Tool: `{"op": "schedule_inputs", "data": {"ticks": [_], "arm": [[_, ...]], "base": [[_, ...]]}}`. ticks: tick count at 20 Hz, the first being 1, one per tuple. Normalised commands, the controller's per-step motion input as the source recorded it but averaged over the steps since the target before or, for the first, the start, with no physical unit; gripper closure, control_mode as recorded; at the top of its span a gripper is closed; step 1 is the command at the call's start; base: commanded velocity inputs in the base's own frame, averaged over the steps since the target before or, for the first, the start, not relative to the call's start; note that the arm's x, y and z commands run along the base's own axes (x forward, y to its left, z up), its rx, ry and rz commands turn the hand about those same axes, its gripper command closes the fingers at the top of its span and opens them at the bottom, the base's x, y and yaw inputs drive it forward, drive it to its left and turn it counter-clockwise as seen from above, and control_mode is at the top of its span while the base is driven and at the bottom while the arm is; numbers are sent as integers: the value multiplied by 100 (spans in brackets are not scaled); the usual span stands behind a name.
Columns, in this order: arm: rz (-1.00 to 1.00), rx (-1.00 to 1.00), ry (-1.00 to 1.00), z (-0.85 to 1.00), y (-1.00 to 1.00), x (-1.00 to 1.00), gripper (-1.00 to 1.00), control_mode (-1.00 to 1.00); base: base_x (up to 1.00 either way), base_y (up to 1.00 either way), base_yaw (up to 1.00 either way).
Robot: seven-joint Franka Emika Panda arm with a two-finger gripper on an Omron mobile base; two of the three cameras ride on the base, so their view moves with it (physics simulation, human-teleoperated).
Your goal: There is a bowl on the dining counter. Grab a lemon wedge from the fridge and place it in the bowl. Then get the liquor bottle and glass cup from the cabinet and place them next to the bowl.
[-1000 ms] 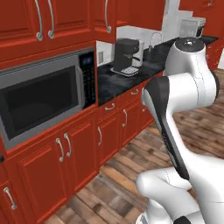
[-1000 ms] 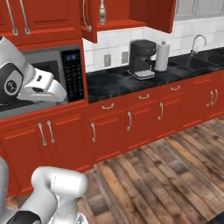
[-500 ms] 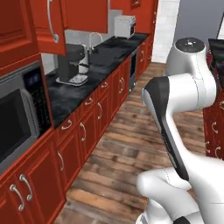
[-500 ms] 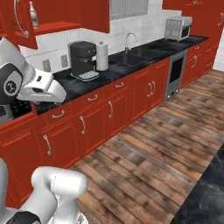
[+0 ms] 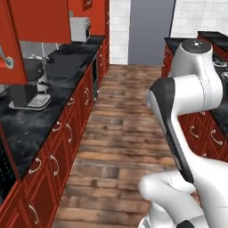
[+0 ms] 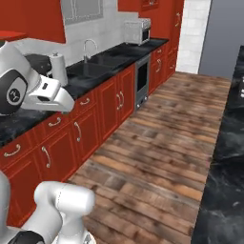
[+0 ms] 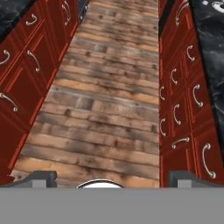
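Down the aisle between two runs of red cabinetry, the arm (image 5: 187,98) is carried folded and high over the base, which I judge to be a travelling posture: nothing is within reach and the hand looks along the wooden floor (image 7: 109,100). The gripper (image 7: 111,177) has its jaws spread fully apart and holds nothing; both dark finger tips (image 7: 41,177) stand at the outer bottom corners of the hand view with bare planks between them. To the robot's left runs the wall-side counter (image 5: 31,129) with a black stone top, carrying a coffee machine (image 5: 26,84), a sink with a faucet (image 6: 88,47), a paper towel roll (image 6: 58,68) and, at the far end, a toaster oven (image 6: 137,31). A built-in oven (image 6: 142,81) sits in the base units below. The dining counter (image 6: 228,157), glossy black with white veins, lies along the right side; the bowl on it cannot be made out. A tall flat grey panel (image 5: 150,31) closes the far end of the aisle and is probably a plain wall or opening, well away from the robot. No lemon wedge, bottle or glass cup can be identified, so I judge the task barely begun, with the approach to the fridge in hand.
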Motion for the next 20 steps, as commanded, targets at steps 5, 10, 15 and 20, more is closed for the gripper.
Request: {"op": "schedule_inputs", "data": {"ticks": [5, 10, 15, 20], "arm": [[0, 0, 0, 0, 0, 0, -100, 100], [0, 0, 0, 0, 0, 0, -100, 100], [0, 0, 0, 0, 0, 0, -100, 100], [0, 0, 0, 0, 0, 0, -100, 100]], "base": [[80, 72, -23], [86, 73, -8], [99, 22, 20], [93, 0, 56]]}}
